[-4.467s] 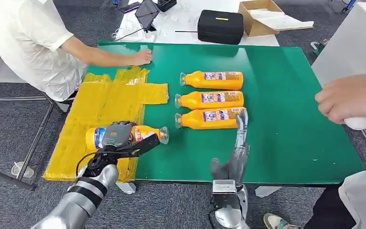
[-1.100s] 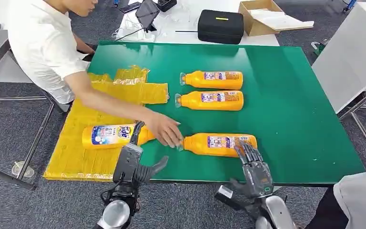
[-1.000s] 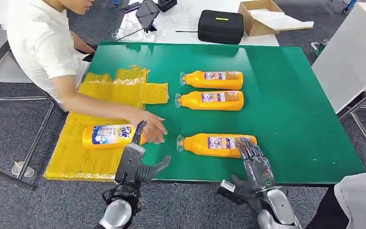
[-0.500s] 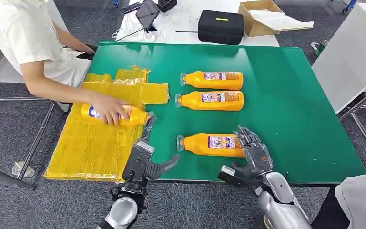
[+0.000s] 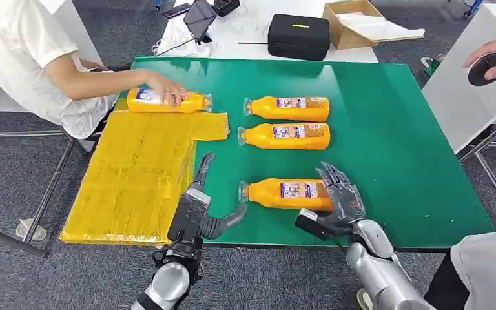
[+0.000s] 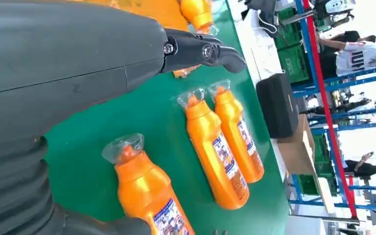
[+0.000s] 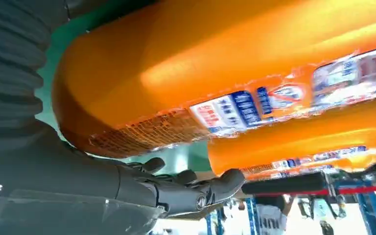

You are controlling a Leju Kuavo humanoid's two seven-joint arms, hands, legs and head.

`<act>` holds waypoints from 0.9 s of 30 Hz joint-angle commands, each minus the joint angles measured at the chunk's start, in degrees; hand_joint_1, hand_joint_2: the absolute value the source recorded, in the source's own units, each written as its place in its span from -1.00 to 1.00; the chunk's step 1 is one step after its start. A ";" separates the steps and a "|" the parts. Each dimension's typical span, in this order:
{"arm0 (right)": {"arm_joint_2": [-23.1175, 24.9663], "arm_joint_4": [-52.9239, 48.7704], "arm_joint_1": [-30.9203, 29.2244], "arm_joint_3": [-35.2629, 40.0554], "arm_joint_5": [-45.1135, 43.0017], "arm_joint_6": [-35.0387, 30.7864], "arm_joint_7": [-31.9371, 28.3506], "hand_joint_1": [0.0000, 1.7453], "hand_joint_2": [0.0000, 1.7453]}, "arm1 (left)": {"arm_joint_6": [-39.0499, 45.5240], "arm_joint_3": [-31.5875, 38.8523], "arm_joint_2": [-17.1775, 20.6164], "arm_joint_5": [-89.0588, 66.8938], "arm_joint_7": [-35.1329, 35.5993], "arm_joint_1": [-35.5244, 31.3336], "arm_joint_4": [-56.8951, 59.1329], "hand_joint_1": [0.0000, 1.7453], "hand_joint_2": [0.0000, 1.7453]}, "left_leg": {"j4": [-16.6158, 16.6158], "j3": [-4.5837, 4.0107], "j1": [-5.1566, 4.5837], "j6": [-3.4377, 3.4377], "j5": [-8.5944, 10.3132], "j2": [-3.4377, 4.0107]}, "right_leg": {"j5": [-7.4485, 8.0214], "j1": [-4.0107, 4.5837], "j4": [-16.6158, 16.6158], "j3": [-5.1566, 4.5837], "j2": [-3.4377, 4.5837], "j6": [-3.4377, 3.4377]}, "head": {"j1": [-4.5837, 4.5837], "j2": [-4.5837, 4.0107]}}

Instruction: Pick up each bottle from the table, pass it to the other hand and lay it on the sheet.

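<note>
Bottle on the yellow sheet is gone from the near part; a person's hand now holds that bottle at the sheet's far edge. Nearest bottle slid toward the table's near edge, apart from the other two. Right hand moved to its base, fingers over it. Left hand released, open beside the sheet.

A lab: green test table, grey carpet, equipment case
</note>
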 commanded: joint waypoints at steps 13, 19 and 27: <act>2.35 16.04 -5.89 0.78 -0.40 6.27 0.36 -1.00 1.00 | -1.22 -3.84 -0.09 1.15 -0.27 -4.64 6.48 -1.00 1.00 | -0.05 0.59 0.05 -0.02 0.04 0.01 | 0.13 0.06 -0.09 0.54 0.01 -0.21 | 0.02 0.00; 2.29 17.01 -5.71 2.13 0.54 8.88 0.01 -1.00 1.00 | -1.61 -4.44 -0.04 1.38 -0.46 -5.16 6.81 -1.00 1.00 | -0.05 0.63 0.06 -0.04 0.06 0.07 | 0.18 0.07 -0.09 0.54 -0.01 -0.24 | 0.00 0.00; 2.14 17.64 -5.33 4.15 1.69 12.03 -1.71 1.00 1.00 | -2.19 -5.23 -0.19 1.59 -0.55 -5.83 7.41 -1.00 1.00 | -0.07 0.67 0.07 -0.04 0.12 0.11 | 0.23 0.11 -0.13 0.56 0.01 -0.31 | 0.02 0.00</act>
